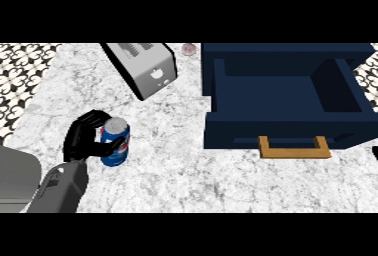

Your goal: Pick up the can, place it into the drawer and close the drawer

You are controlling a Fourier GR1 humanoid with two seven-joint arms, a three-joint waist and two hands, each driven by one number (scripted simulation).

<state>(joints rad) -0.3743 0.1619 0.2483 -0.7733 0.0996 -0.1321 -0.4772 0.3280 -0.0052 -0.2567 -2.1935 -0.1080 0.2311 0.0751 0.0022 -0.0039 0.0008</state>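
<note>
Gripping the can, the left robot hand has its black fingers and thumb curled round the blue body, low on the left side of the marbled surface. The can stands upright, its silver top showing, well apart from the drawer. The dark blue drawer stands open at the upper right, its wooden handle facing the near edge. A silver toaster lies beyond the can, left of the drawer. A dark sliver at the right edge may be the right robot hand; its state cannot be told.
</note>
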